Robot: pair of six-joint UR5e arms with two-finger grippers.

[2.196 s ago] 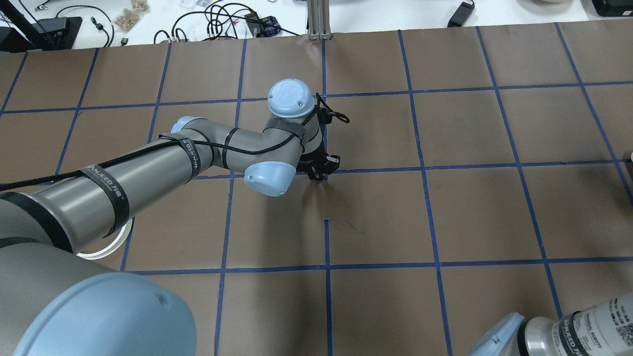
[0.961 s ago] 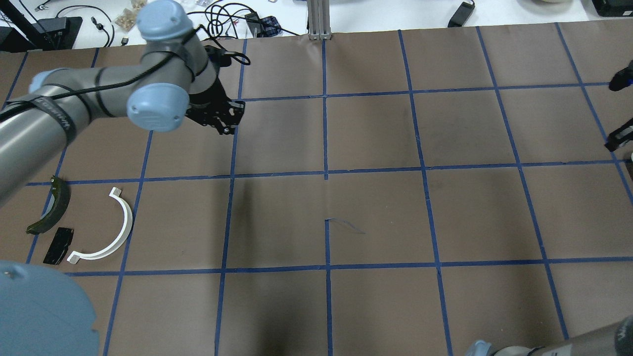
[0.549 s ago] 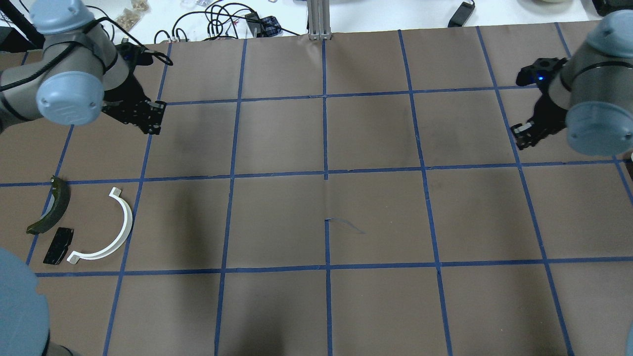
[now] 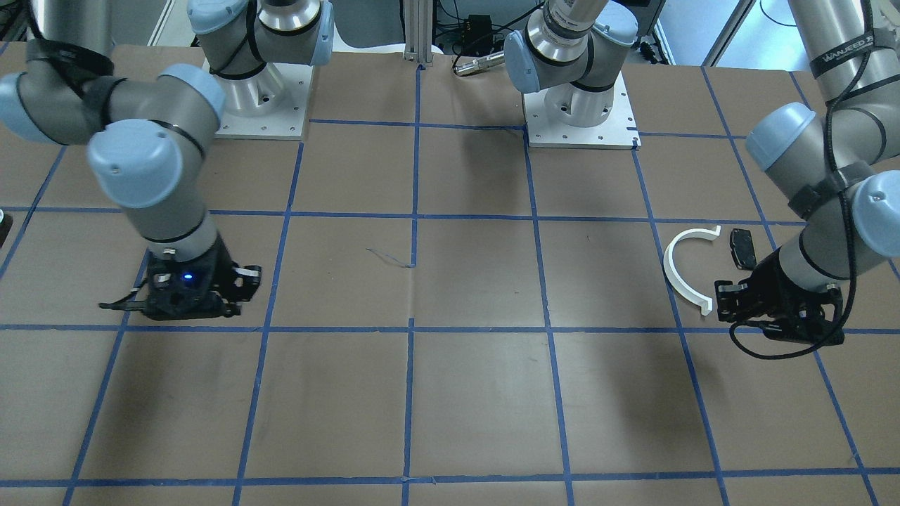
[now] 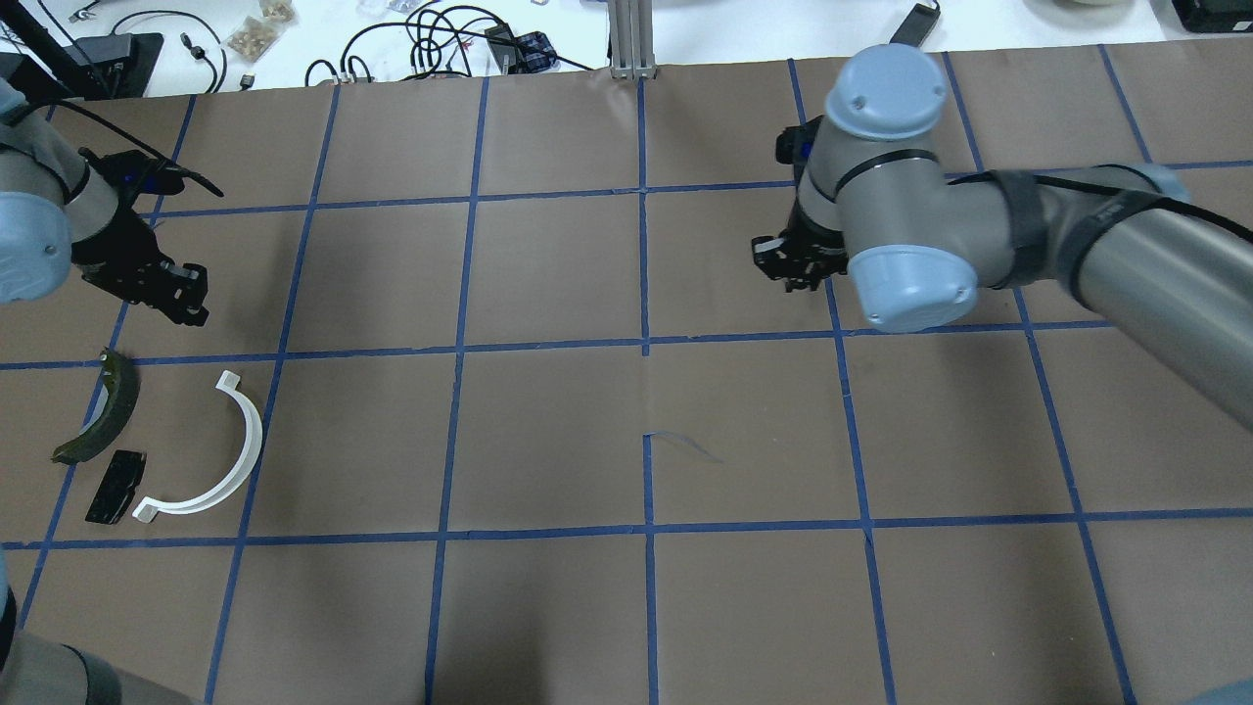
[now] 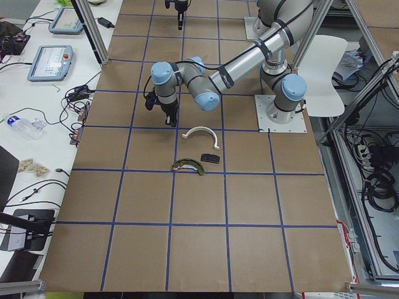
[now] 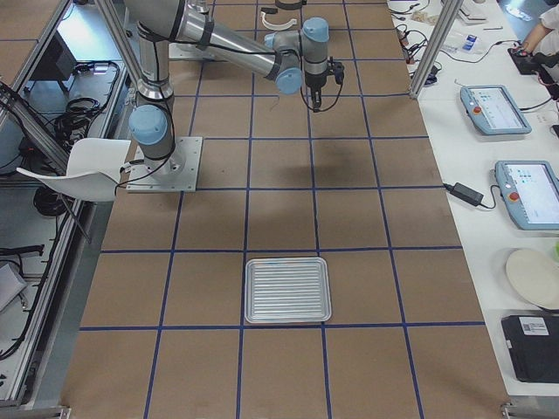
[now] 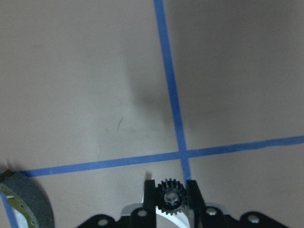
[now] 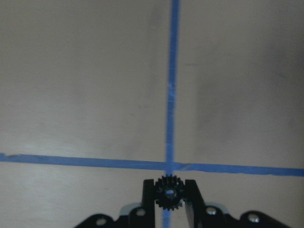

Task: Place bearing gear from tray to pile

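Observation:
My left gripper (image 5: 184, 302) is shut on a small black bearing gear (image 8: 171, 199) and hangs just beyond the pile. The pile is a white half-ring arc (image 5: 231, 460), a flat black pad (image 5: 116, 487) and a dark olive brake shoe (image 5: 98, 411). The left wrist view shows the brake shoe (image 8: 26, 202) at its lower left. My right gripper (image 5: 795, 274) is shut on another small black gear (image 9: 168, 192) right of the table's middle, over a tape crossing. The silver tray (image 7: 288, 290) shows only in the exterior right view, and it is bare.
Cables and small clutter (image 5: 431, 39) lie past the far table edge. The two arm bases (image 4: 576, 112) stand at the robot's side. A side bench with tablets (image 7: 498, 109) runs along the table. Blue tape marks a grid on the brown cover.
My left arm has swung from the table's middle to the far left, uncovering the pile. My right arm has come in from the right edge toward the middle.

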